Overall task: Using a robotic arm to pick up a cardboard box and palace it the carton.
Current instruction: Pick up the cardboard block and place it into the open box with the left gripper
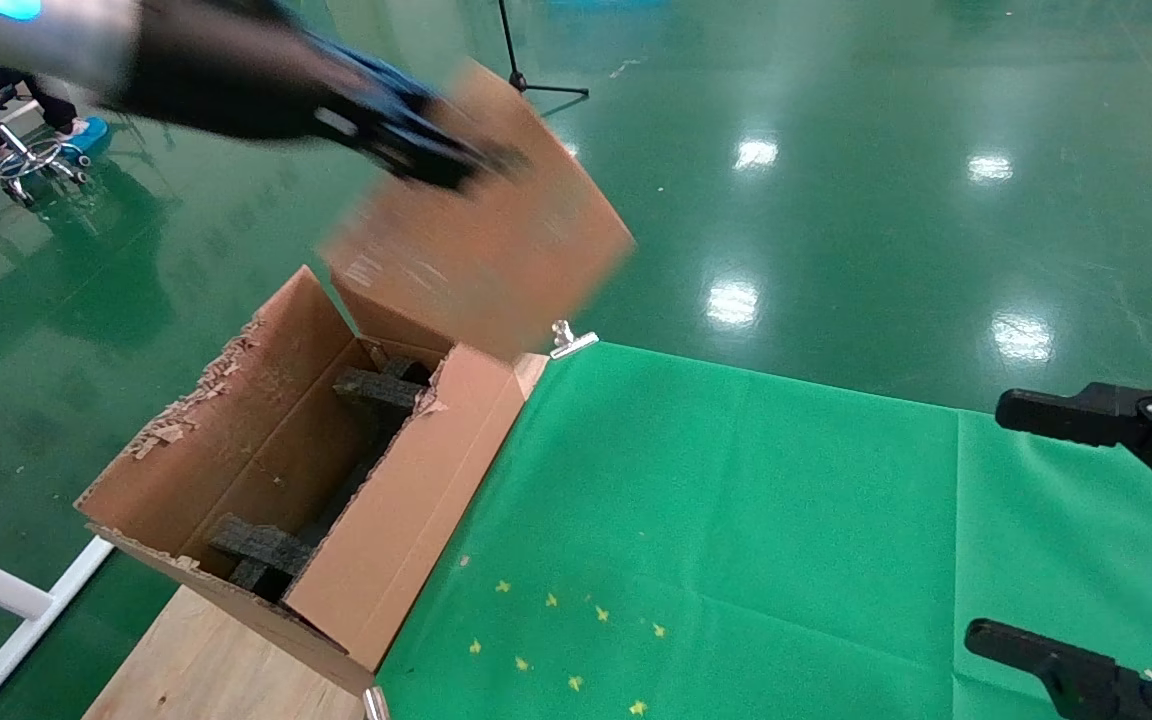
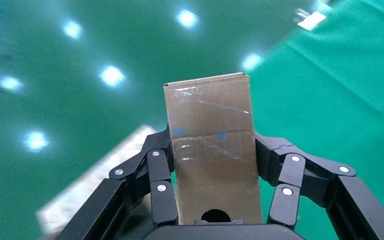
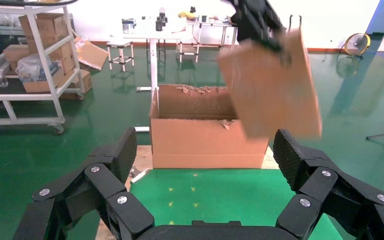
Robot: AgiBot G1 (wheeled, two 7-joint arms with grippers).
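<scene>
1. Holding the cardboard box (image 1: 481, 250) from above, the left pincer (image 1: 436, 160) was clenched on it, fingers (image 2: 161, 192) pressed to both broad faces in the left wrist view.
2. No brand or readable writing showed on the box; only glossy clear tape crossed its face, with faint bluish patches under the tape, and a round hole sat in the face nearest the wrist.
3. A pale mark near the box's lower left corner in the head view was too blurred to read.
4. The box hung in the air, tilted, above the far end of the carton (image 1: 336, 480) and partly past its far right corner, touching nothing but the pincer.
5. The carton stood open on a wooden surface (image 1: 206, 660), its flaps ragged and torn, black foam blocks (image 1: 376, 385) lying inside at both ends.
6. Just beside the carton lay a green cloth (image 1: 736, 520) carrying small yellow star marks (image 1: 576, 630), with a silver clip (image 1: 571, 342) at its far corner.
7. The right pincer (image 1: 1056, 530) hovered released over the cloth's right edge, well apart from the box, jaws spread wide.
8. Farther off, the right wrist view showed shelving (image 3: 40, 65) stacked with cartons, white tables (image 3: 155, 37) and a fan (image 3: 357, 45) on the green floor.
9. A tripod foot (image 1: 536, 80) stood on the floor beyond the box.
</scene>
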